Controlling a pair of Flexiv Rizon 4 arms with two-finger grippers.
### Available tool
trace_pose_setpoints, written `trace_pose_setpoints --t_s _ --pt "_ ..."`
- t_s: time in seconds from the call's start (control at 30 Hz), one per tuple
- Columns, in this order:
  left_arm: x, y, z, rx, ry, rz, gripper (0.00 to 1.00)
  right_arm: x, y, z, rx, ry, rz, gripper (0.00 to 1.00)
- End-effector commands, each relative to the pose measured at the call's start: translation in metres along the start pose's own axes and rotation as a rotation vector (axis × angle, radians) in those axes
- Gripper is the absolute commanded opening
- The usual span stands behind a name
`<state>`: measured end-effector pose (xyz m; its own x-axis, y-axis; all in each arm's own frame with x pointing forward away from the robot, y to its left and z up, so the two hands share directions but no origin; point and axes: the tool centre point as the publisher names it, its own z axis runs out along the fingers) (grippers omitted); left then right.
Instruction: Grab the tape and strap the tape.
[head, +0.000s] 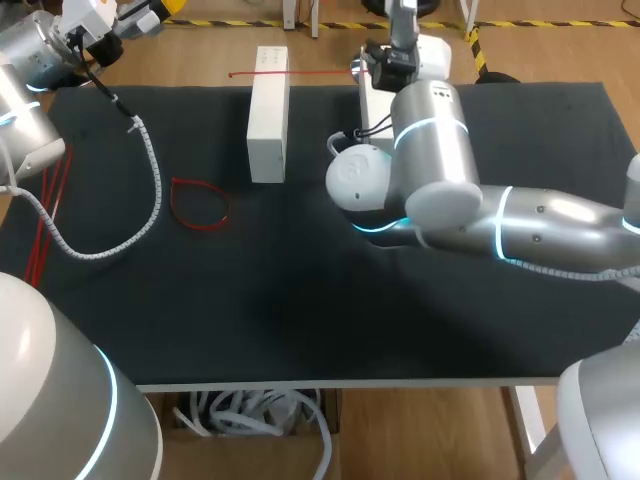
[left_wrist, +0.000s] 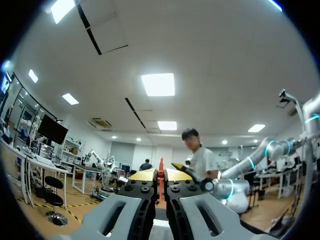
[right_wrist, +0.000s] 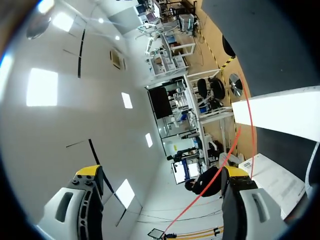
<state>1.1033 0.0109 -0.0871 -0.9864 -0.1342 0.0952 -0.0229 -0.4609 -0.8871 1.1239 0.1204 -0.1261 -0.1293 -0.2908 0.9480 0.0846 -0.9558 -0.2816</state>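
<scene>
Closest to the lens in the right wrist view, the right tool (right_wrist: 162, 172) stands wide, its yellow tips well apart and gripping nothing. The thin red tape (right_wrist: 220, 167) runs as a line through the gap, close beside one finger (right_wrist: 235, 175); whether it touches that finger I cannot tell. Ahead of the tool a long white box (right_wrist: 280, 112) and a second box (right_wrist: 272, 177) lie on the dark worktop (right_wrist: 270, 45).

Seen from the head view, the right arm (head: 440, 160) enters at the right edge, bends at mid-frame and reaches to the upper middle, its wrist above the second box (head: 372, 105). At the upper middle the tape (head: 310, 72) stretches level, from just left of the box (head: 268, 115), over its far end, to that wrist. A separate red loop (head: 195, 205) lies flat at centre left, apart from the box. The left arm (head: 30, 70) sits in the upper left corner, and a white ribbed hose (head: 150, 190) curves from it across the worktop beside the loop.

The left tool (left_wrist: 160, 176) is narrow, tips almost together with red tape between them, pointing out into the room.
</scene>
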Motion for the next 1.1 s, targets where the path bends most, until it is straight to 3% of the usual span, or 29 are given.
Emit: trace_pose_setpoints --t_s 0.03,1.1 --pt "-0.001 0.001 -0.001 0.001 0.004 0.000 0.00 0.001 0.000 -0.007 0.003 -0.011 0.001 1.00" --pt "-0.001 0.001 -0.001 0.001 0.004 0.000 0.00 -0.007 -0.011 0.007 -0.015 0.013 -0.006 1.00"
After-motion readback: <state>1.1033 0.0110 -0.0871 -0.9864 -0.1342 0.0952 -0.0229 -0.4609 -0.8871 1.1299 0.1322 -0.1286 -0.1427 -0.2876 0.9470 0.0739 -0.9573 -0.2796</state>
